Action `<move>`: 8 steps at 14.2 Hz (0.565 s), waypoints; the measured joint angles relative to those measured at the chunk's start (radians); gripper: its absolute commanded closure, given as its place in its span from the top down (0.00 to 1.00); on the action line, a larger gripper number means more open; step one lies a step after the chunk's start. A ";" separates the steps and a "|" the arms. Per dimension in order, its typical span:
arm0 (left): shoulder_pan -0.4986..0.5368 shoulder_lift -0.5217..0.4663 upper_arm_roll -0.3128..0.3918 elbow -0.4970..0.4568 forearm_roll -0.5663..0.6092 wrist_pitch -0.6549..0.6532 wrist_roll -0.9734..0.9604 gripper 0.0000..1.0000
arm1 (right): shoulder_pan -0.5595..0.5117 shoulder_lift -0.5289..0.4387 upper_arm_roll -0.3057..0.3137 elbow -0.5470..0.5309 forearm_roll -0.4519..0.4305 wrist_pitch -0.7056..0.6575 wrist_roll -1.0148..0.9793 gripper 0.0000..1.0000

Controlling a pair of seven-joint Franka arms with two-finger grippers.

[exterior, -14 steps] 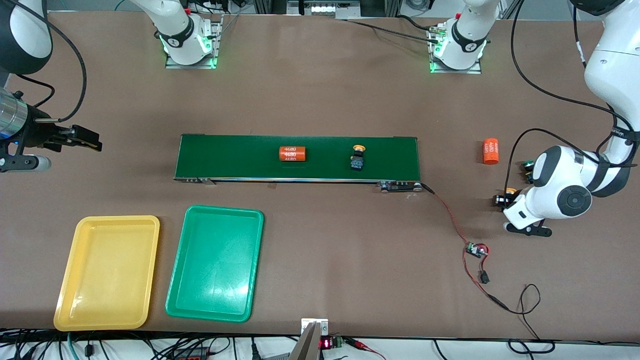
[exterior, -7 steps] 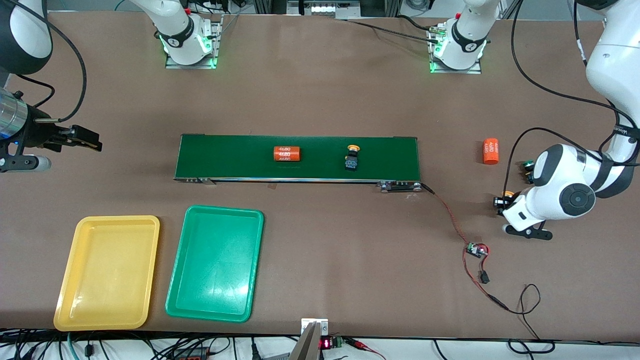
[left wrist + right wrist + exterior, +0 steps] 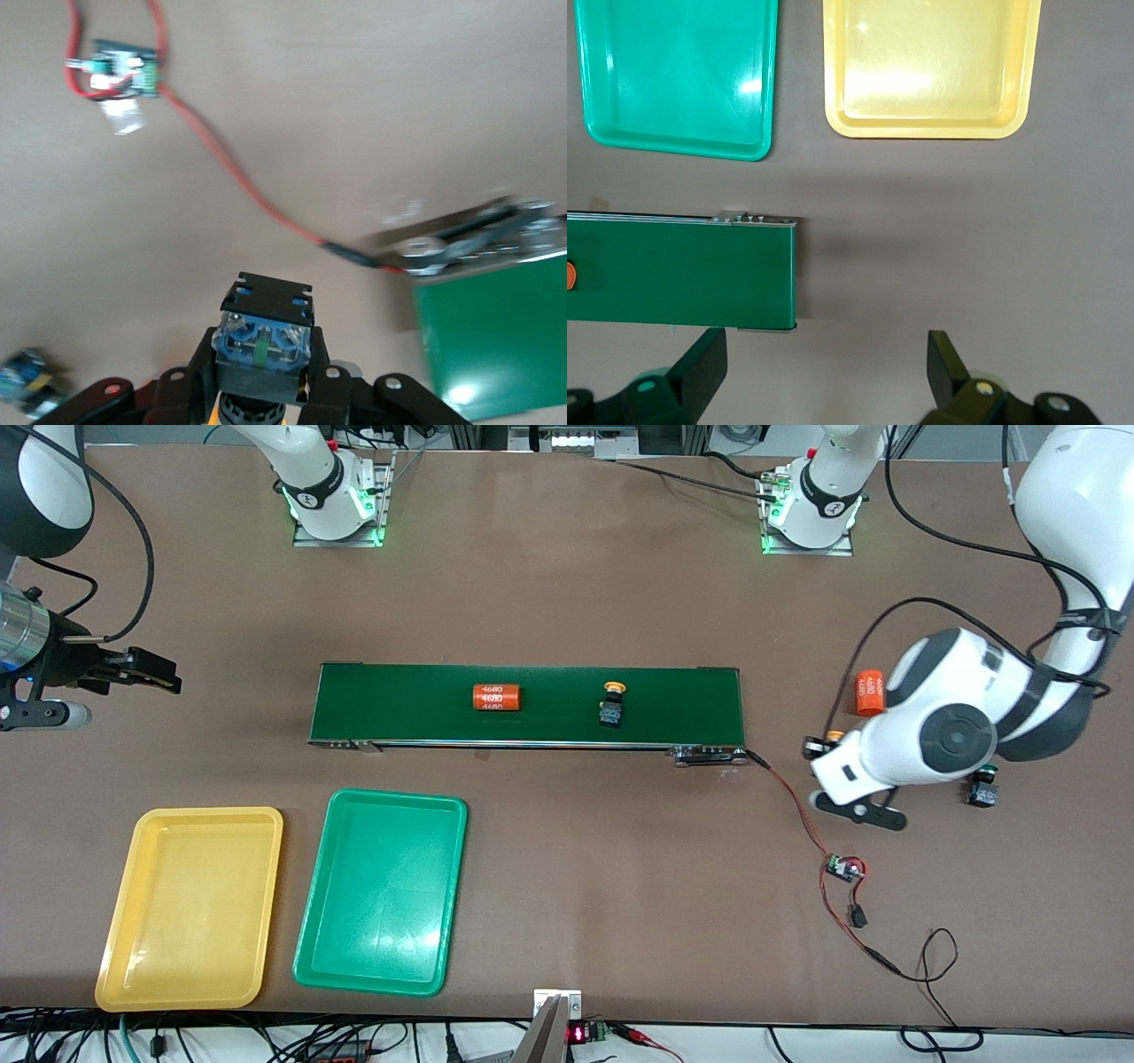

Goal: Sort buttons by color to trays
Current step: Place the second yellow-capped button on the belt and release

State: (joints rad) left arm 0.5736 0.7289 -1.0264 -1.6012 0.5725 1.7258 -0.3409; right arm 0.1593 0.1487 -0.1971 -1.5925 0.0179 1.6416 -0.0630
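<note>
My left gripper [image 3: 820,744] is shut on a yellow-capped button [image 3: 833,735], held above the table just off the conveyor's end; in the left wrist view its blue base [image 3: 264,329] faces out between the fingers. A green-capped button [image 3: 983,788] lies on the table under the left arm. Another yellow-capped button [image 3: 611,704] rides on the dark green conveyor belt [image 3: 399,704]. The yellow tray [image 3: 190,908] and green tray [image 3: 381,892] lie nearer the front camera, toward the right arm's end. My right gripper [image 3: 151,673] waits open over the bare table beside the conveyor's other end.
An orange "4680" cylinder [image 3: 496,697] lies on the belt and another orange cylinder [image 3: 866,691] on the table beside the left arm. A red wire [image 3: 793,797] runs from the conveyor to a small circuit board [image 3: 843,866].
The left gripper closed on the yellow button, lifted it and swung toward the conveyor, uncovering the green button. The belt's cylinder and button drifted toward the right arm's end.
</note>
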 measured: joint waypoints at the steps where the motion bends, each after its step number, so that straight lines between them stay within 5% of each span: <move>1: -0.036 0.001 -0.003 0.000 -0.023 0.000 -0.059 0.13 | 0.000 0.001 0.000 0.000 0.000 0.000 0.000 1.00; 5: -0.220 0.025 0.010 0.013 -0.062 0.006 -0.268 0.13 | -0.006 0.001 0.000 0.000 0.000 0.000 0.000 1.00; 8: -0.323 0.046 0.084 0.018 -0.062 0.054 -0.337 0.14 | -0.011 0.002 0.000 0.000 0.000 0.000 -0.003 1.00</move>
State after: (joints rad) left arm 0.2510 0.7744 -0.9428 -1.5834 0.5105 1.7801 -0.6780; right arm 0.1482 0.1503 -0.1976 -1.5925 0.0179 1.6417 -0.0659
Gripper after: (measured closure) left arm 0.586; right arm 0.000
